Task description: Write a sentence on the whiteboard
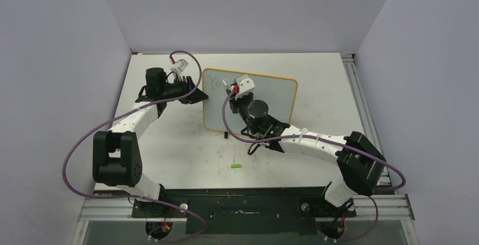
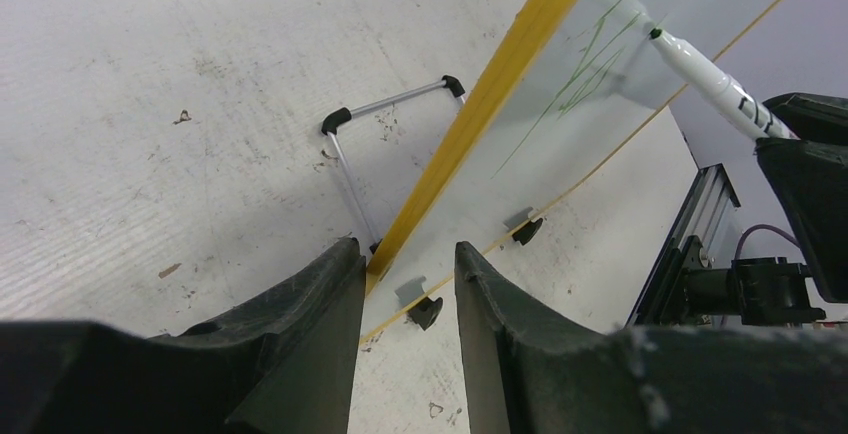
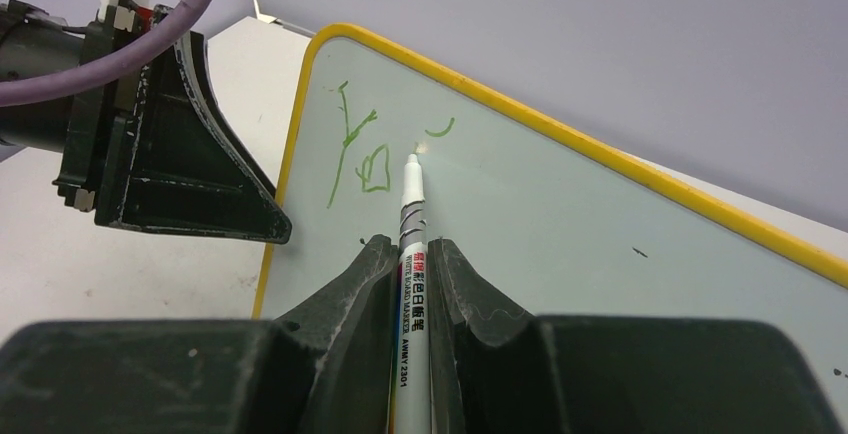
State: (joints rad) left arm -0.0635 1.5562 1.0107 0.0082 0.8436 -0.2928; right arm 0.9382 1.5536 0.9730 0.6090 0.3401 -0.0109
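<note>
The whiteboard [image 1: 277, 101] stands tilted at the table's middle back, and its yellow frame [image 2: 480, 104] shows in the left wrist view. My left gripper [image 1: 195, 93] is part open around its left edge, one finger on each side [image 2: 405, 259]. My right gripper [image 1: 236, 88] is shut on a white marker [image 3: 412, 214], whose tip touches the board face [image 3: 560, 224]. The sentence [image 3: 365, 154] is green: "Yo" and a short curved stroke beside the tip. It also shows in the top view [image 1: 214, 81] and the left wrist view [image 2: 590, 64].
A small green cap [image 1: 236, 166] lies on the table in front of the board. The board's wire stand [image 2: 385, 109] props it from behind. Two black clip feet [image 2: 425, 309] sit on its lower edge. An aluminium rail [image 1: 361, 104] runs along the table's right side.
</note>
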